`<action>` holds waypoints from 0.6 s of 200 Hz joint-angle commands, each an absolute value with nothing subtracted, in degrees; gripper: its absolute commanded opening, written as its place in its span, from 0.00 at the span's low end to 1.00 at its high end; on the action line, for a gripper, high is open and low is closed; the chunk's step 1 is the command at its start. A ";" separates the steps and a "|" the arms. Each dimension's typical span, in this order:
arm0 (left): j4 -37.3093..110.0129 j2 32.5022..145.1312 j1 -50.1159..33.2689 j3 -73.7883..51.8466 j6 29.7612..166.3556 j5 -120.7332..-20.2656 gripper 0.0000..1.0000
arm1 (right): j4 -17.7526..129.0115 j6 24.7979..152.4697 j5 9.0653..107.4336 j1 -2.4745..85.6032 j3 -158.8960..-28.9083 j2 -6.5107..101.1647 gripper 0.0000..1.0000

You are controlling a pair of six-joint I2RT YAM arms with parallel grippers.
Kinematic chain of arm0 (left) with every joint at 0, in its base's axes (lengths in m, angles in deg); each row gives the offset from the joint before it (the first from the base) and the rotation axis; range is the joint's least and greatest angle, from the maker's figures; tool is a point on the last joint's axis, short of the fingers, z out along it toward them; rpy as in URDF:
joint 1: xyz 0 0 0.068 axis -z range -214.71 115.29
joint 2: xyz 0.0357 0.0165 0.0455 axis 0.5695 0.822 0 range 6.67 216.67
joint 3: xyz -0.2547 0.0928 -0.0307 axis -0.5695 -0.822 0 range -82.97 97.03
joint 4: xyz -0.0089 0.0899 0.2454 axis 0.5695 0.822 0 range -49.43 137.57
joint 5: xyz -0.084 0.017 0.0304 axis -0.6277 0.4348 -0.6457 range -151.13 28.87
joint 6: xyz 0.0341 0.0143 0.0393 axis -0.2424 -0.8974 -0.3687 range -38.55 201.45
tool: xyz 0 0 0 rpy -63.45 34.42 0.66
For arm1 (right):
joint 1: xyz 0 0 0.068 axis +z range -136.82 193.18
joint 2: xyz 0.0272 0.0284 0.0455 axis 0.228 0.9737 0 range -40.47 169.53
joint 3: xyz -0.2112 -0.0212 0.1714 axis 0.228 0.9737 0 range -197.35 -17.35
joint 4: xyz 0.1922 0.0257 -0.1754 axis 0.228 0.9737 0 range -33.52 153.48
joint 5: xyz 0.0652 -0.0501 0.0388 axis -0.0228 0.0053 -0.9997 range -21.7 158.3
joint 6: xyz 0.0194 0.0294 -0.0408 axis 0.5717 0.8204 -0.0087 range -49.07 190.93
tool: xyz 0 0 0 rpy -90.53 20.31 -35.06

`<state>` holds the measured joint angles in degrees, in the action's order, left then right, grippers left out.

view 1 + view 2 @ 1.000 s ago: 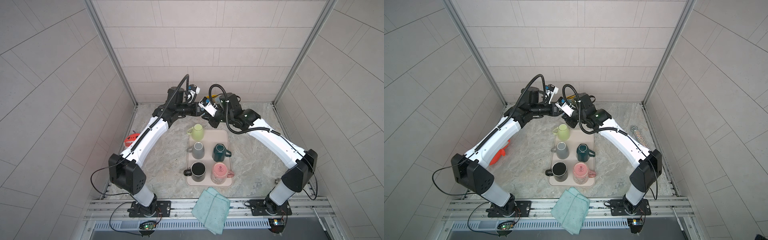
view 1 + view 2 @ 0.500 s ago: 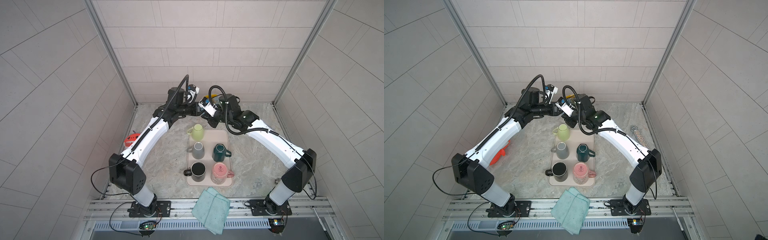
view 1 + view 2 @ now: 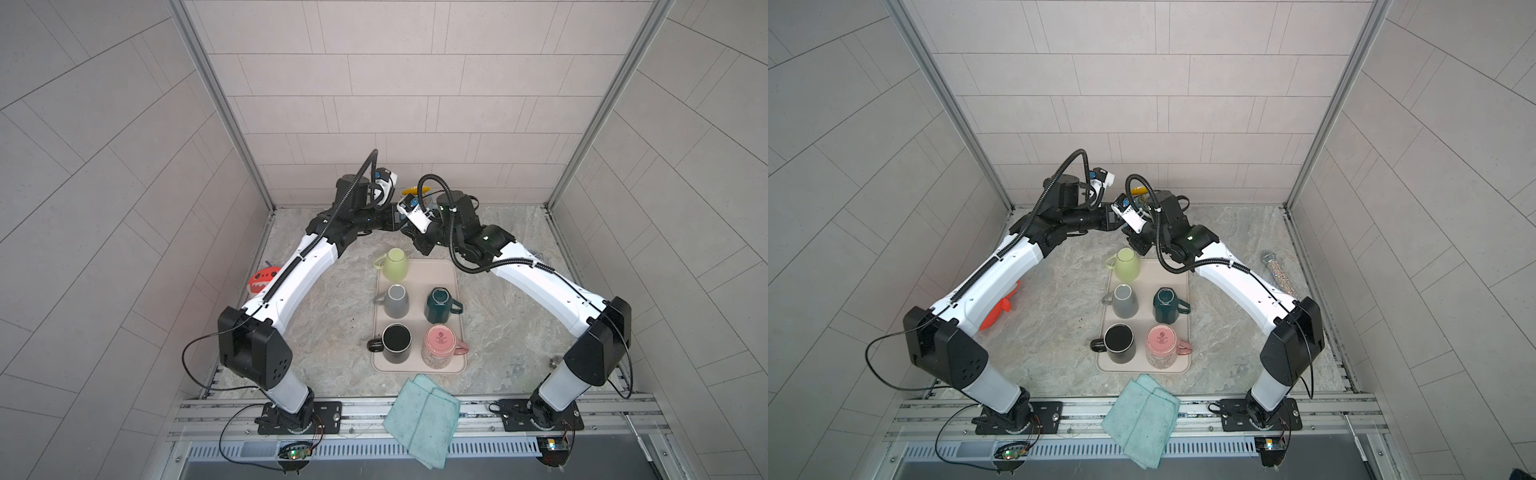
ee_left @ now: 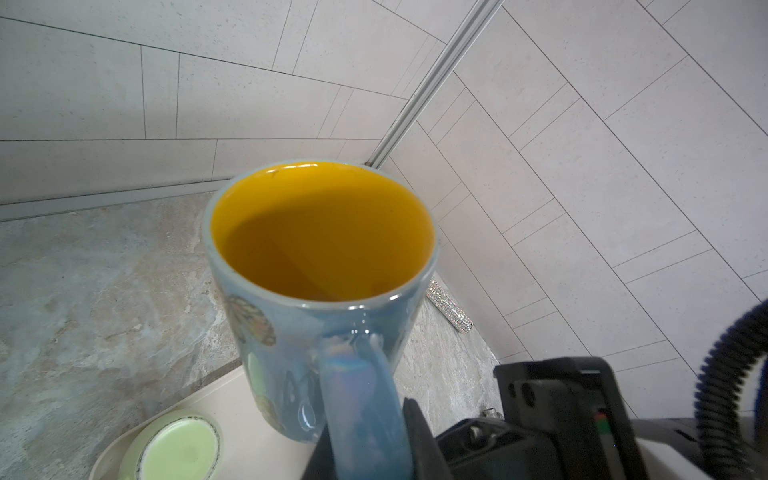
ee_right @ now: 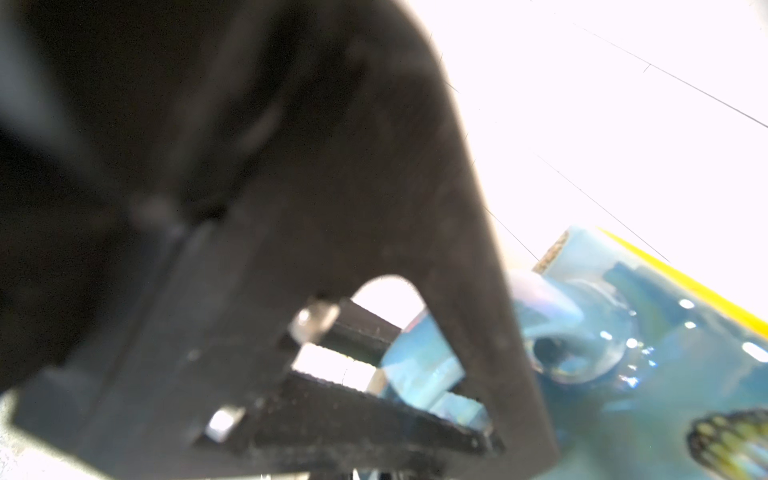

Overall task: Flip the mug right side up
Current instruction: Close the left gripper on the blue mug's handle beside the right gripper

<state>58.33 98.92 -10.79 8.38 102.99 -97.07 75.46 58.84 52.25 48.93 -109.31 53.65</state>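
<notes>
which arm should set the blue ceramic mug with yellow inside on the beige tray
Left: its fingers hold the blue ceramic mug by the handle, upright, near the beige tray.

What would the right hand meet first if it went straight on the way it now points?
Probably the left hand's black fingers, on the handle of the glossy blue ceramic mug with a yellow inside; depth is unclear.

Left arm and right arm meet over the bench's rear, a yellow-rimmed mug between them. The tray carries five mugs; a teal cloth overhangs the front edge.
</notes>
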 commanded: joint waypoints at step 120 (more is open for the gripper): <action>59.16 98.77 -9.40 10.62 98.41 -96.43 0.00 | 66.25 58.18 55.32 48.33 -106.91 49.53 0.31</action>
<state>60.60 98.94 -10.33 8.40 100.63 -95.08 72.53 59.14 53.71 48.84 -106.10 52.52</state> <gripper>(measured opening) 0.186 0.313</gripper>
